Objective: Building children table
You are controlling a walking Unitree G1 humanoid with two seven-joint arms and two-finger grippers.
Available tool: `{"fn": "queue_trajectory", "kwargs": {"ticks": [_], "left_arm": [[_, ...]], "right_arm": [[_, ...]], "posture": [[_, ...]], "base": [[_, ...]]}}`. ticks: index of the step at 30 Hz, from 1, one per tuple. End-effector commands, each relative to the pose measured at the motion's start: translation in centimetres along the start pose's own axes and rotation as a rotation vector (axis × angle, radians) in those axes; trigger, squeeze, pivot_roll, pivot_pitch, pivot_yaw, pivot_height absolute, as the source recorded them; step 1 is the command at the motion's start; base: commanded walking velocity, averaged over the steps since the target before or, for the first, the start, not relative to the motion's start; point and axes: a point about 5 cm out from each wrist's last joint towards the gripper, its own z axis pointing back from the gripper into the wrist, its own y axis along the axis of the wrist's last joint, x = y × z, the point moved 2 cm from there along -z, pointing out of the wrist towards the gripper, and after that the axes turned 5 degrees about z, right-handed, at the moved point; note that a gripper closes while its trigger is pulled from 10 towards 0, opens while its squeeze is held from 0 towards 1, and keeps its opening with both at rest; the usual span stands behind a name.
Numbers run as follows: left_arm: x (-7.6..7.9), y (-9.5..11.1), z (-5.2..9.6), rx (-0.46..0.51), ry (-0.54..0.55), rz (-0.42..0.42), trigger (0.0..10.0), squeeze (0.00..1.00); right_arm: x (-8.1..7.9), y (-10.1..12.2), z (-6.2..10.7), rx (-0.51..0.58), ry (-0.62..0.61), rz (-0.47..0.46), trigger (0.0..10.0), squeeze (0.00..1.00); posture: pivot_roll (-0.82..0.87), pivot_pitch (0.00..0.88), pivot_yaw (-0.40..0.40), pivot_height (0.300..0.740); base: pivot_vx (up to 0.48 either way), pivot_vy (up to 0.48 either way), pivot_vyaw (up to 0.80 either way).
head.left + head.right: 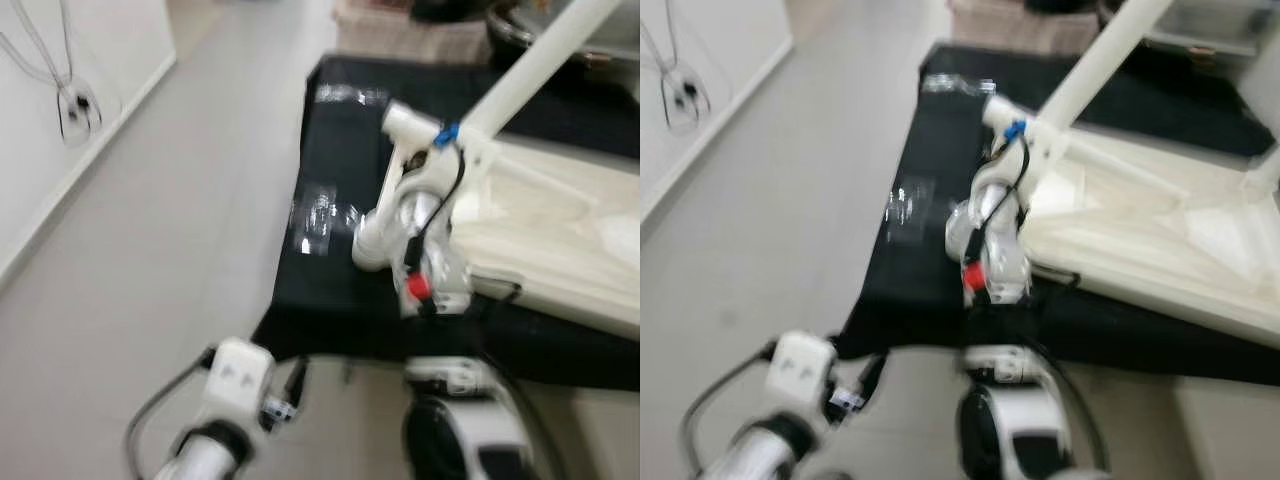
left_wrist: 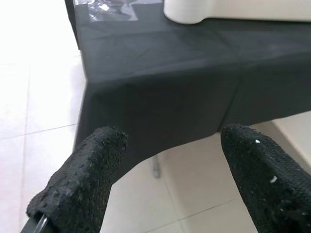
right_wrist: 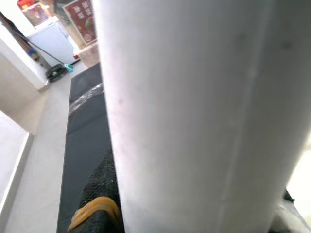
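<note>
The cream-white children's table top (image 1: 1160, 250) lies upside down on the black-draped worktop (image 1: 340, 290), with one loose round white table leg (image 1: 530, 75) held slanting in the air over it by the right end effector, and a second leg stub at the far right in the right eye view. The panel sits on the right part of the worktop, its near edge a little back from the cloth's front edge. To the left of it the black cloth is bare except for two strips of clear, shiny tape, one mid-way along and another further back.

The right end effector (image 1: 440, 140) is up at the lower end of that slanting leg; the right wrist view has the white leg pressed close in front, with a black finger (image 3: 99, 194) touching it on one side, so it looks clamped on the leg.

The left end effector (image 2: 175, 160) hangs low off the worktop's front left corner, fingers (image 2: 82, 179) spread wide, nothing between them, apart from the cloth.

Left of the worktop, a wide strip of pale tiled floor (image 1: 150, 230) runs alongside a white wall (image 1: 70, 60).
</note>
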Motion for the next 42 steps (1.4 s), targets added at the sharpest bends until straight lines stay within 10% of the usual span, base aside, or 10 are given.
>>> {"fn": "queue_trajectory", "kwargs": {"ticks": [1, 8, 9, 13, 16, 17, 18, 19, 29, 42], "left_arm": [[-0.3, -0.6, 0.2, -0.025, 0.013, -0.004, 10.0, 0.0], [-0.7, -0.4, -0.1, -0.017, 0.023, -0.008, 10.0, 0.0], [-1.0, 0.2, -0.4, 0.006, 0.031, -0.018, 10.0, 1.0], [-1.6, 1.5, -1.1, 0.054, 0.037, -0.054, 10.0, 1.0], [-2.7, 3.4, -2.4, 0.1, 0.075, -0.251, 10.0, 1.0], [-3.0, 4.6, -3.3, 0.134, 0.084, -0.392, 10.0, 0.75], [-3.0, 4.6, -3.3, 0.134, 0.084, -0.392, 10.0, 0.75], [-4.0, 6.3, -5.0, 0.176, 0.123, -0.558, 10.0, 0.0], [-5.8, 7.2, -9.0, 0.147, 0.15, -0.681, 10.0, 0.0], [-2.0, 6.5, -11.6, 0.173, -0.026, -0.694, 10.0, 0.0]], "right_arm": [[-1.3, 2.0, 0.2, 0.106, 0.062, -0.01, 10.0, 0.0], [-2.9, 6.5, 0.3, 0.26, 0.328, -0.013, 10.0, 0.0], [-3.5, 6.6, 0.7, 0.243, 0.41, -0.06, 10.0, 0.0], [-4.2, 6.4, 1.3, 0.205, 0.517, -0.12, 10.0, 0.0], [-4.2, 4.9, 2.0, 0.142, 0.576, -0.133, 10.0, 0.0], [-4.1, 4.0, 2.4, 0.111, 0.596, -0.139, 10.0, 0.0], [-4.1, 4.0, 2.4, 0.111, 0.596, -0.139, 10.0, 0.0], [-3.8, 2.5, 2.9, 0.055, 0.61, -0.156, 10.0, 0.0], [-4.7, 0.6, 5.5, -0.038, 0.721, -0.195, 10.0, 0.0], [-6.3, -0.6, 8.2, -0.132, 0.821, -0.245, 10.0, 0.0]], "posture": [[0.13, 0.165, -0.118, 0.74], [0.14, 0.16, -0.109, 0.74], [0.14, 0.16, -0.11, 0.74], [0.14, 0.155, -0.108, 0.74], [0.14, 0.15, -0.108, 0.74], [0.14, 0.149, -0.108, 0.74], [0.14, 0.149, -0.108, 0.74], [0.14, 0.145, -0.104, 0.74], [0.12, 0.134, -0.095, 0.74], [0.12, 0.127, -0.1, 0.74]], "base": [[0.0, 0.0, 0.0], [0.0, 0.0, 0.0], [0.0, 0.0, 0.0], [0.0, 0.0, 0.0], [0.0, 0.0, 0.0], [0.0, 0.0, 0.0], [0.0, 0.0, 0.0], [0.0, 0.0, 0.0], [0.0, 0.0, 0.0], [0.0, 0.0, 0.0]]}}
